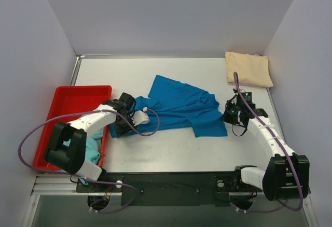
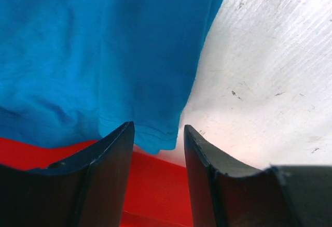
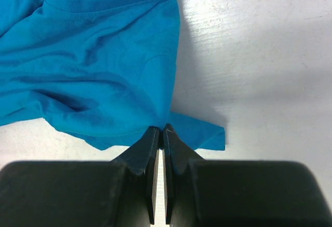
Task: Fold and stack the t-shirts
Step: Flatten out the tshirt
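We find the red tray [image 1: 78, 95] at the left edge of the bench [image 1: 171, 152], with a teal t-shirt [image 1: 93, 152] bunched in its near end, and a folded cream t-shirt [image 1: 248, 69] in the far right corner. The blue t-shirt [image 1: 181, 108] lies rumpled mid-bench, its long axis running left to right between the arms. The left pincer [image 2: 158, 128] stands released at the shirt's left hem, beside the tray; the right pincer [image 3: 162, 129] is clenched on its right edge.

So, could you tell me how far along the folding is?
Done: the cream shirt lies folded at the far right corner. In hand: the blue shirt, crumpled, right gripper pinching its edge, left gripper open at its hem. Remaining: the teal shirt in the red tray.
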Motion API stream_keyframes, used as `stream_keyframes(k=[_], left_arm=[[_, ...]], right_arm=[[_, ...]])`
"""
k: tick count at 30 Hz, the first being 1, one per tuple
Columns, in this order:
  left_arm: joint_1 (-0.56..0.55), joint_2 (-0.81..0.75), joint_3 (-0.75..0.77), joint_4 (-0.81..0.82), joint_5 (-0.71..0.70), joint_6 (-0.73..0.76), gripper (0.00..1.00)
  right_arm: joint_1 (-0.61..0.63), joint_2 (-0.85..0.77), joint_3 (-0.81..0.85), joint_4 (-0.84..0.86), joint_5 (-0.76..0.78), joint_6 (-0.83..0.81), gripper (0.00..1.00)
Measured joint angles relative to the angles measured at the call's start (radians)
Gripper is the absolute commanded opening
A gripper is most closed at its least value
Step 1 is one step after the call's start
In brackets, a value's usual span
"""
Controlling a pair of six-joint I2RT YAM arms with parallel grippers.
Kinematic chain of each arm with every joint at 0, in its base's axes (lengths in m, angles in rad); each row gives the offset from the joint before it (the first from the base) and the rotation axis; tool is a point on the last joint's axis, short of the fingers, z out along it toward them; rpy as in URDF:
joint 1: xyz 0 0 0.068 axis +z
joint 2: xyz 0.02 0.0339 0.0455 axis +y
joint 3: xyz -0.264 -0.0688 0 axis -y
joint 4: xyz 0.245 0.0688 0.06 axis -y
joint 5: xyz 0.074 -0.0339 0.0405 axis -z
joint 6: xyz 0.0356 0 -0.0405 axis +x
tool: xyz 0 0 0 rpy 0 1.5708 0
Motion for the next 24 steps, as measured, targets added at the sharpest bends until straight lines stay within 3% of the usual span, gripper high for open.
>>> stream_keyframes(k=[9, 17, 24], left_arm=[[0.0, 0.0, -0.059, 0.007, -0.029, 0.025, 0.37], [0.0, 0.008, -0.06, 0.032, -0.053, 0.024, 0.0], [0.005, 0.007, -0.055, 0.026, -0.04, 0.023, 0.0]], right_arm=[[0.0, 0.0, 0.0, 0.0, -0.013, 0.0, 0.0], [0.0, 0.0, 0.0, 0.0, -0.021, -0.003, 0.0], [0.0, 0.0, 0.0, 0.0, -0.021, -0.003, 0.0]])
